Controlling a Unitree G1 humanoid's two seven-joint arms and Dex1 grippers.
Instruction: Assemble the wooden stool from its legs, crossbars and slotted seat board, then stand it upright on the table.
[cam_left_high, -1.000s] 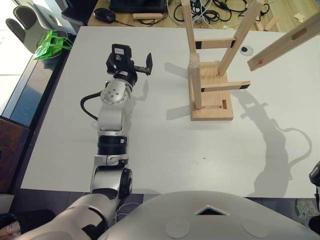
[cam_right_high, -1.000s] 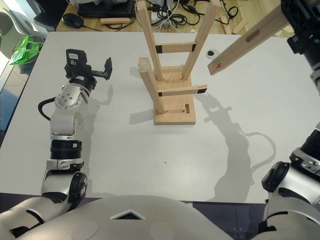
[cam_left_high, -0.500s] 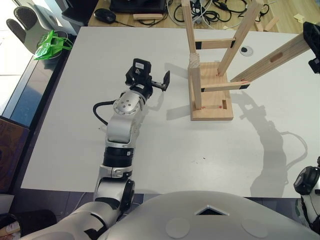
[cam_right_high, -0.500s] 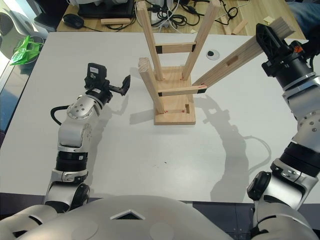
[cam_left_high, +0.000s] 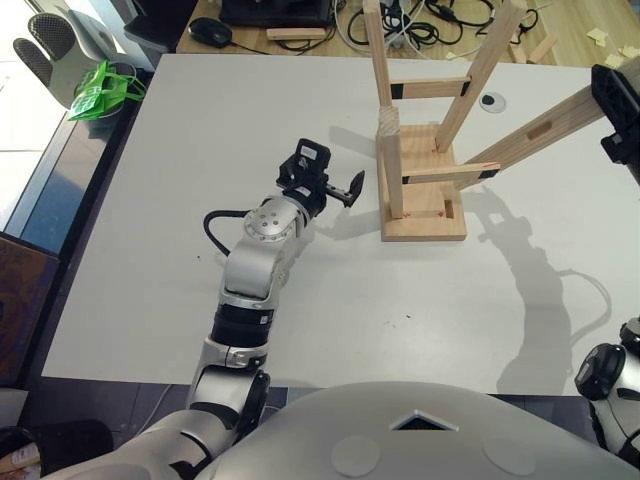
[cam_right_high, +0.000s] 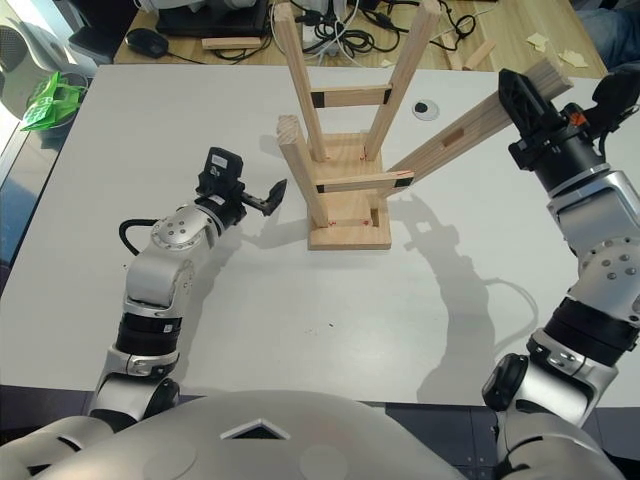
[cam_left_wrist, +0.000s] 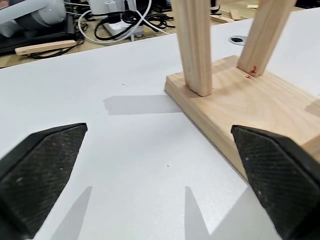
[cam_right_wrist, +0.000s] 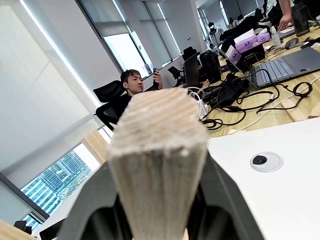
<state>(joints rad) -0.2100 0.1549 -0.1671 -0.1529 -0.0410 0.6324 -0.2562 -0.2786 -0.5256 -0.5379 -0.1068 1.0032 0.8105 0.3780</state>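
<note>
Right claw (cam_right_high: 528, 100), pinching the top of a loose leg (cam_right_high: 450, 138). The leg's long axis slants down toward the robot's left, to the seat board (cam_right_high: 350, 238) on the surface (cam_right_high: 300, 320). Left claw (cam_right_high: 272, 197), spread, sits just beside the board.

Open-plan office: desks, laptops (cam_right_wrist: 280, 70), office chairs (cam_right_wrist: 107, 92).

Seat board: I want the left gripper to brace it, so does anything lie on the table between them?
Nothing visible does. The left gripper, fingers open, is beside the seat board with only bare table between them. The nearest leg stands on the board itself, beyond its edge.
</note>
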